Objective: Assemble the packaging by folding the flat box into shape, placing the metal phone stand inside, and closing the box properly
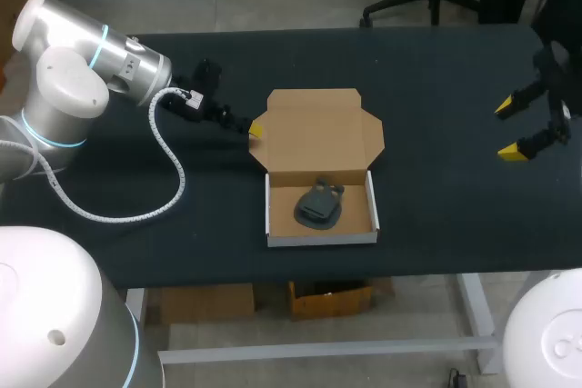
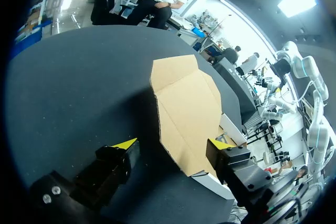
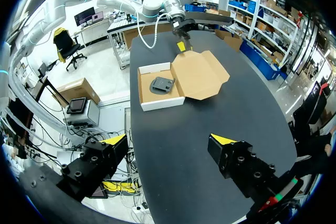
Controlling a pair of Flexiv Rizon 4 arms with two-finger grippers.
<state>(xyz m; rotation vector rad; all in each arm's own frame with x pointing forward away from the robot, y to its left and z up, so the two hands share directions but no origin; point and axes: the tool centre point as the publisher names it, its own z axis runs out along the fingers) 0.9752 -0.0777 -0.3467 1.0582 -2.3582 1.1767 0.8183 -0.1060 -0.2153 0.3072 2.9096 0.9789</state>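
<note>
Dark counter [image 1: 436, 88]: the box [image 1: 314, 129] sits midway along its length, close to the near edge, lid laid back, phone stand [image 1: 319, 205] in the tray. The left fingers [image 2: 123, 144] are wide apart astride the lid's edge; contact unclear. The right fingers [image 1: 514, 151] are apart and hold nothing, near the counter's right edge.

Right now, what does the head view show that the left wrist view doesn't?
Only the head view shows the phone stand in the box's tray. Only the left wrist view shows both yellow tips of the left pincer, spread apart. Both show the box's open brown lid.
</note>
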